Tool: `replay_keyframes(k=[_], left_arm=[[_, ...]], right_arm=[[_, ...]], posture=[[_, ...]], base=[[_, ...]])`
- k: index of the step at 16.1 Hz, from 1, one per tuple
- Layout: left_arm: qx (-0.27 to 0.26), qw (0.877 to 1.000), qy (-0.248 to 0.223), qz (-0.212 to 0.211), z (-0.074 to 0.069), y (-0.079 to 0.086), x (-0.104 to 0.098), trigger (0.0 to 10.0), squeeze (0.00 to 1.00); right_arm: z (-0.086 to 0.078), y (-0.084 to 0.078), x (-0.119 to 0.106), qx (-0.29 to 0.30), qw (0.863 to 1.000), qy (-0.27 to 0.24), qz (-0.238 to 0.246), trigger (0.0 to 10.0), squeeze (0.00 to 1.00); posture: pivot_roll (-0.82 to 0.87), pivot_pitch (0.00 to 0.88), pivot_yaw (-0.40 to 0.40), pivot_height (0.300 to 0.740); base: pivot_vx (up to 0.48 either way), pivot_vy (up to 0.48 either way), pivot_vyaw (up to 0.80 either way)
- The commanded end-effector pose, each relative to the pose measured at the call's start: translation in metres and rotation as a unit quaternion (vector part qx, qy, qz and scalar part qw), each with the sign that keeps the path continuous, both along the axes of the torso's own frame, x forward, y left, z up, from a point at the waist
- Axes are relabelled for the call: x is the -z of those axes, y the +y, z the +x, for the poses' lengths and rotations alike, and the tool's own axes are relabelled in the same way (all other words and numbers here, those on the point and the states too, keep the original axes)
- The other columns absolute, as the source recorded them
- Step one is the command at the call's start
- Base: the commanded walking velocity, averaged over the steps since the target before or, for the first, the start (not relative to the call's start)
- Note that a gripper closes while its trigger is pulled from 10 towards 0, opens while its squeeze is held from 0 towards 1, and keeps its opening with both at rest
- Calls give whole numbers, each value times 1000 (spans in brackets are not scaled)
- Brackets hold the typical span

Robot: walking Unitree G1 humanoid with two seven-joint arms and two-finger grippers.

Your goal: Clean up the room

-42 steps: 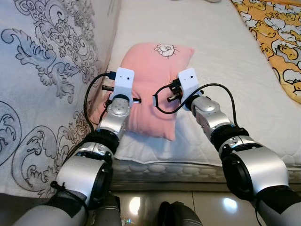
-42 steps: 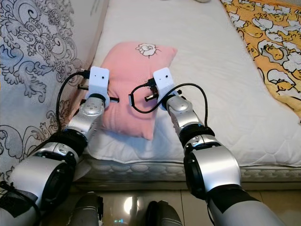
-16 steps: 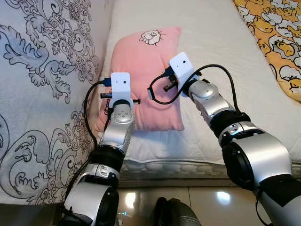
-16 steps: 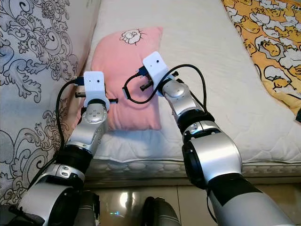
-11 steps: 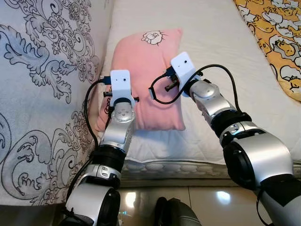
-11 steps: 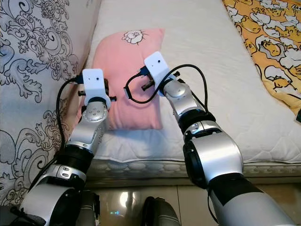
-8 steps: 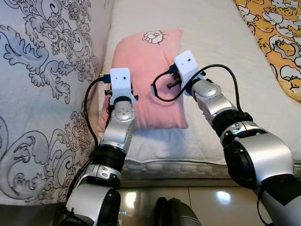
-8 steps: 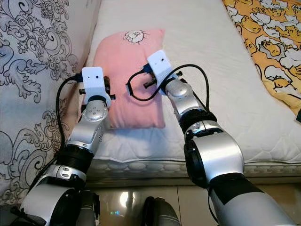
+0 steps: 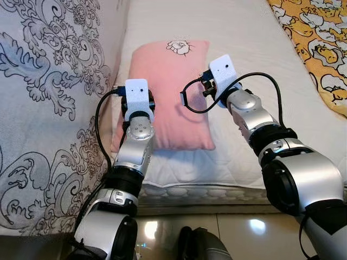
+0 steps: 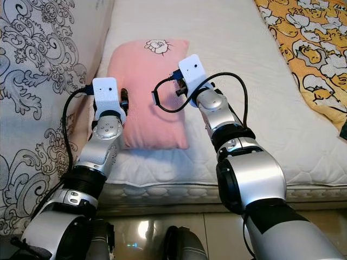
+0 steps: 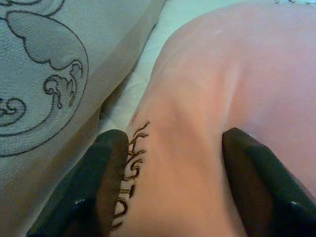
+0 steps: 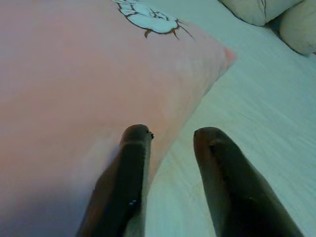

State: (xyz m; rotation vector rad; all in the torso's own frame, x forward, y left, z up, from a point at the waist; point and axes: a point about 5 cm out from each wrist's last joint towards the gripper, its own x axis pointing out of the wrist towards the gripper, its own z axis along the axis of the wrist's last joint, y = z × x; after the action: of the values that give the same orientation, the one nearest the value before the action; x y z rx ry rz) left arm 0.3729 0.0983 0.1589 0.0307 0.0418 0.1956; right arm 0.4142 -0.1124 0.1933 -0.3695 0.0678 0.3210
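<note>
A pink pillow with a small cartoon print near its far end lies lengthwise on the white mattress, in the upper middle of the frame, its left edge close beside a grey curtain-like fabric with scroll patterns that fills the left of the frame. The left claw is spread wide, its two black fingers straddling the pillow's left edge, with pink fabric bulging between them. The right claw is also spread, one finger hovering above the pillow's right side and the other over bare mattress. An orange patterned blanket lies at the upper right of the frame, well apart from the pillow. Pale cushions sit further up the bed.

The step in hand looks like straightening the pillow on the bed. Neither claw pinches it. The next move probably calls for drawing both open claws away from the pillow.
</note>
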Motion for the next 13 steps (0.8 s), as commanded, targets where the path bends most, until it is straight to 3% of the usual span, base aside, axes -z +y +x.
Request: replay_keyframes(k=[1,2,5,9,13], left_arm=[[10,1000,2,2,1,-7,-3,10000,1000],[17,999,-29,13,3,-7,-19,10000,1000],[21,998,-55,23,5,-3,-38,10000,1000],[40,996,-64,38,-5,10,-43,10000,1000],[59,991,-88,83,-26,31,-44,10000,1000]], right_arm=[[2,-10,-7,16,1000,-11,8,10000,1000],[5,-9,-21,16,999,-37,19,10000,1000],[6,-11,-30,13,998,-53,33,10000,1000],[4,-19,-25,21,996,-61,69,10000,1000],[-2,-26,-24,30,986,-119,111,10000,1000]], posture=[[206,186,-139,710],[203,174,-136,710],[201,147,-129,710],[192,97,-117,710],[170,24,-113,710]], base=[[0,0,0],[0,0,0],[0,0,0],[0,0,0],[0,0,0]])
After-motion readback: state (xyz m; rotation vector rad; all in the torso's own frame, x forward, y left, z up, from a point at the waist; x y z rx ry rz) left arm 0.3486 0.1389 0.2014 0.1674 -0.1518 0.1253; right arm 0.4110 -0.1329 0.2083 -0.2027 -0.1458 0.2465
